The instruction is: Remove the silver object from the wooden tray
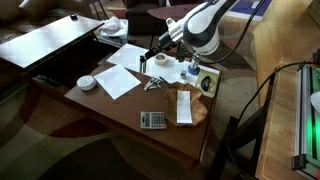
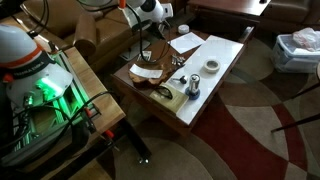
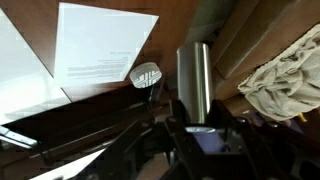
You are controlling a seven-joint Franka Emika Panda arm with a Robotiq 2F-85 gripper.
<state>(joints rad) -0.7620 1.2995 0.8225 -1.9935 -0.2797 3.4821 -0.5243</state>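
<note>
Wrist view: You see the dark gripper (image 3: pixel 200 140) body at the bottom. Its fingers are lost in shadow, so I cannot tell how wide they are.
Shiny tube: A metal tube (image 3: pixel 195 85) stands right in front of the gripper. It is in your grip.
Behind the tube: White papers (image 3: pixel 105 45) lie there, with a small shiny bit (image 3: pixel 146 75) at their edge. A crumpled cloth (image 3: pixel 280 75) is off to one side.
Gripper place: In an exterior view the gripper (image 1: pixel 150 60) hangs over the papers.
Wooden tray: In the same view the wooden tray (image 1: pixel 201 110) sits at a corner of the table (image 1: pixel 100 105), just beside the calculator (image 1: pixel 153 120). A white paper slip (image 1: pixel 184 107) lies on it. The tray is well apart from the gripper.
Silver object: It is the shiny metal tube. My guess is that the silver object lies in the tray near the slip.
Do it well: Keep your fingers closed on the tube and go slowly. Keep off the paper slip. Do not go for the metal cluster (image 1: pixel 153 85); it is not in the tray. Set the tube on bare table.
</note>
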